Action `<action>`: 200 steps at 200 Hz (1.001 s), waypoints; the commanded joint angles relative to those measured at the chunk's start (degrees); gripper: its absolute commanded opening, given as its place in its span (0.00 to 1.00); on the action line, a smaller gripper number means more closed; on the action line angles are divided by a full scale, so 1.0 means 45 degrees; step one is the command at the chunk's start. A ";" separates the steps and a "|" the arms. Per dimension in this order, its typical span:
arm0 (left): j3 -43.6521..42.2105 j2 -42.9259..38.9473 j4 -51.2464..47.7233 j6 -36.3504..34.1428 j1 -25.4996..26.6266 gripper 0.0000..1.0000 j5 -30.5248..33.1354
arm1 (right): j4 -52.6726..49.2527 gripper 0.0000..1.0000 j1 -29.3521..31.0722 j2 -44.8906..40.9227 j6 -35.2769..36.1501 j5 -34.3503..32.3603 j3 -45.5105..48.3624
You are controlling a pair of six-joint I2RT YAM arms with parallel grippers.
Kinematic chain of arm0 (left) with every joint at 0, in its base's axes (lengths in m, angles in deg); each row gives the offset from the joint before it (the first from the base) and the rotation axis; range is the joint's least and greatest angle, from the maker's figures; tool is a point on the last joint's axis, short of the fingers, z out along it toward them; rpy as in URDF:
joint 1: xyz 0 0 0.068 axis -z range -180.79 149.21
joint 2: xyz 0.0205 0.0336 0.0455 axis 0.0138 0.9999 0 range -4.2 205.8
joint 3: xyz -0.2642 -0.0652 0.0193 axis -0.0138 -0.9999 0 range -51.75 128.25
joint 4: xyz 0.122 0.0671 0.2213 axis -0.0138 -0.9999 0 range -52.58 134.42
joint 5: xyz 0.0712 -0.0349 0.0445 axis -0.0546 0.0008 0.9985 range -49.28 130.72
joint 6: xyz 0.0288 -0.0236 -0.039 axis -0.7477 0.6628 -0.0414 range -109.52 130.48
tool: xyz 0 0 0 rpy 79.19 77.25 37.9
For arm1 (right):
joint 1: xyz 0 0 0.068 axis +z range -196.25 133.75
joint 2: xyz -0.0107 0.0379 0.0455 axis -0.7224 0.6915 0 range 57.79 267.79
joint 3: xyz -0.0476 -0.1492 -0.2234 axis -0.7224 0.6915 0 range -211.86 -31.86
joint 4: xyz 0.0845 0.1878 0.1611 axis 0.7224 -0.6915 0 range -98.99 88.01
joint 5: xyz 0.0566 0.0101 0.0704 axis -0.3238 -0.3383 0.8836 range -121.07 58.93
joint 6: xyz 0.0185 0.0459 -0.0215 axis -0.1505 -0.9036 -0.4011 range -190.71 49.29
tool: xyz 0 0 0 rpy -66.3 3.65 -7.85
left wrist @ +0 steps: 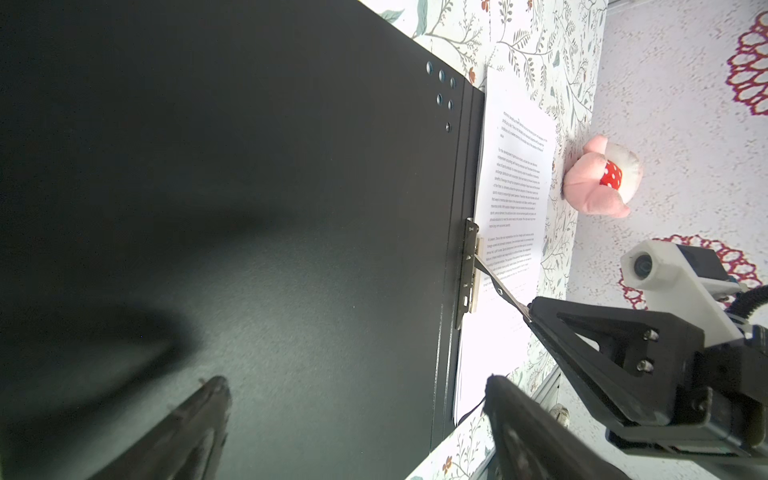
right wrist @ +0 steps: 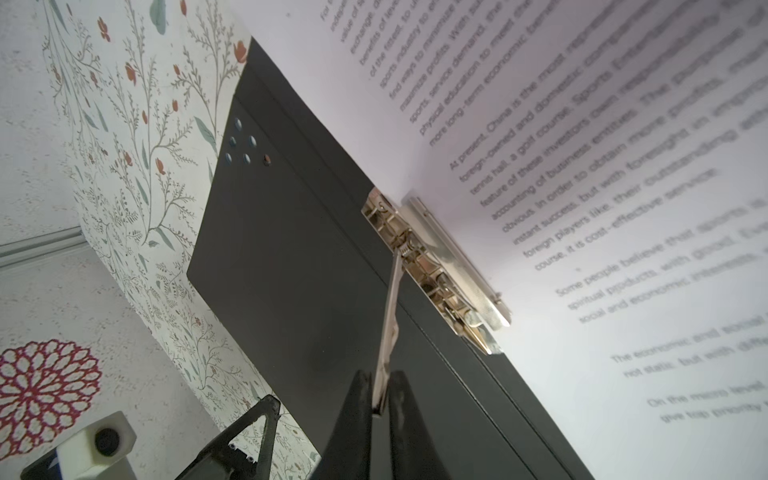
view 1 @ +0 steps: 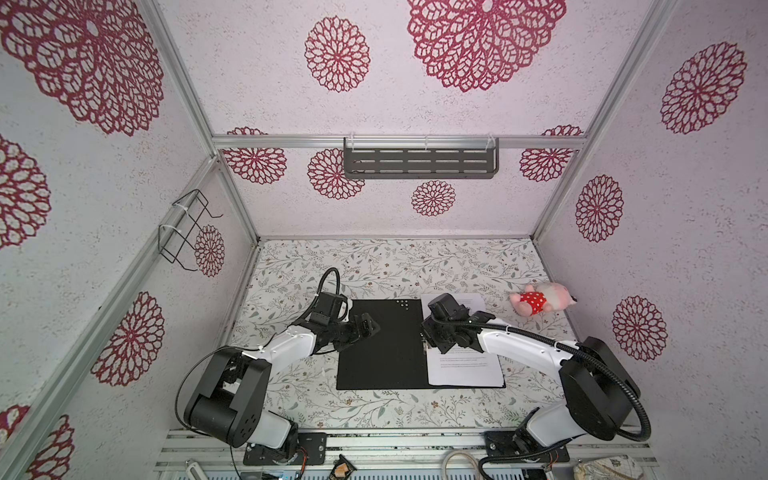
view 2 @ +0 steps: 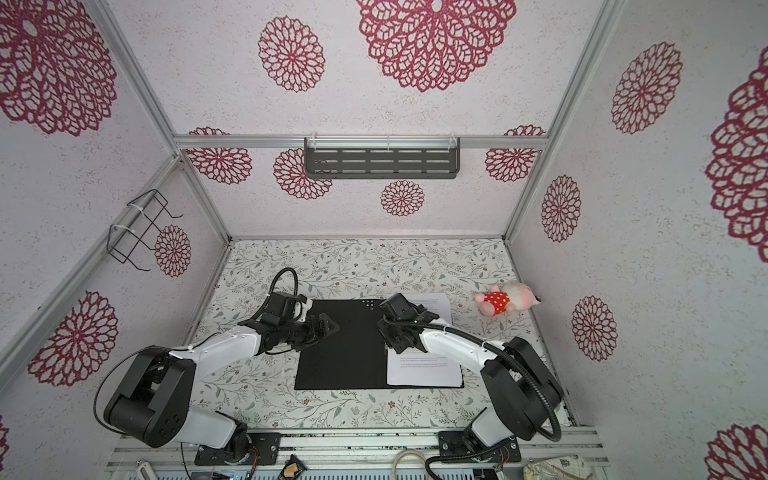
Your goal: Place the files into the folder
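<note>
the folder [view 1: 380, 357] lies spread open in the middle of the desk [view 1: 374, 262], black inside up, with its spine running from the near edge towards the far edge. the files [view 1: 465, 368] lie flat on its right half as a stack of white printed sheets, and the bar of the metal spine clip [right wrist: 440, 266] rests on their inner edge. the left half of the folder is bare black. our right gripper [right wrist: 380, 388] has its jaws drawn almost together, pinching the free end of the clip lever [right wrist: 392, 307], which stands tilted up from the clip. our left gripper [left wrist: 355, 384] hangs over the bare left half with its jaws spread wide and holds nothing; its fingertips do not touch the black surface. a pink plush toy [view 1: 540, 300] with a red dotted patch lies near the desk's right edge, apart from the folder.
</note>
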 commanded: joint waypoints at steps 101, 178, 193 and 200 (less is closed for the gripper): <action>-0.0112 0.0004 0.0349 0.0173 0.0067 0.98 -0.0121 | 0.0026 0.06 -0.0017 -0.0398 -0.0118 -0.0007 0.0470; -0.0190 0.0286 0.0894 0.0875 -0.0155 0.99 -0.0131 | 0.0496 0.00 -0.0104 0.0167 0.0840 -0.0097 -0.0440; -0.0105 0.0252 0.0873 0.0925 -0.0338 0.98 -0.0102 | 0.0602 0.00 -0.0225 0.0523 0.1249 -0.0094 -0.0955; -0.0064 0.0260 0.0839 0.0925 -0.0414 0.99 -0.0074 | 0.0638 0.00 -0.0302 0.0702 0.1438 -0.0043 -0.1221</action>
